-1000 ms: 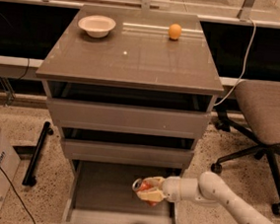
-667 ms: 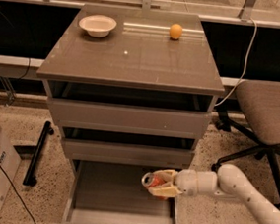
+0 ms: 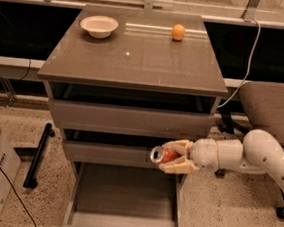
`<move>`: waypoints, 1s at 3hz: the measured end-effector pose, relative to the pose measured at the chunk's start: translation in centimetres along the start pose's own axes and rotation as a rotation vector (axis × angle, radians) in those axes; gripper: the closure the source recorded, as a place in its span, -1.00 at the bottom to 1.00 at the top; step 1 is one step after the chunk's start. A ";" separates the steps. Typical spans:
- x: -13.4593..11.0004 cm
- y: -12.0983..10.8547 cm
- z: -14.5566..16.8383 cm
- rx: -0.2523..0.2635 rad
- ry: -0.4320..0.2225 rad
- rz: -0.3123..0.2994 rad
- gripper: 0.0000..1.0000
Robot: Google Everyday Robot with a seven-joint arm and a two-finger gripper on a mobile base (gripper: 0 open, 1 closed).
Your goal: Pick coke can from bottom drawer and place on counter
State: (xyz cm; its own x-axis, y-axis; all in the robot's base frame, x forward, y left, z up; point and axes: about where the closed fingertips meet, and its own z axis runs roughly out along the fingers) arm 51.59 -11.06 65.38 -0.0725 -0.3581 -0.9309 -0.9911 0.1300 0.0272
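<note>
The table (image 3: pixel 136 65) is a glossy grey-brown square slab, slightly overhanging the cabinet (image 3: pixel 126 119). A white bowl (image 3: pixel 99 26) stands on it near the back left corner. An orange ball (image 3: pixel 178 32) rests near the back edge, right of centre, well apart from the bowl. The tool (image 3: pixel 169 157) is below the table's front edge, towards the right, clamped around a can (image 3: pixel 157 154).

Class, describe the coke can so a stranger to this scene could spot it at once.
Find the grey three-drawer cabinet in the middle, with its bottom drawer pulled open. Above that drawer's right side, in front of the middle drawer, the robot's pale hand is shut on the coke can. It is small, red and silver-ended, lying sideways, unlike the round orange ball on the counter.
</note>
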 end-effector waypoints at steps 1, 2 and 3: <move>-7.7 -2.0 -0.7 0.072 0.069 -0.117 1.00; -18.1 -5.6 -1.2 0.179 0.200 -0.292 1.00; -24.5 -8.0 -1.9 0.246 0.265 -0.406 1.00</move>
State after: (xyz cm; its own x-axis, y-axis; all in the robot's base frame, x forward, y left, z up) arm 61.05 -5.09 88.62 0.2533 -0.6413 -0.7243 -0.8926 0.1338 -0.4307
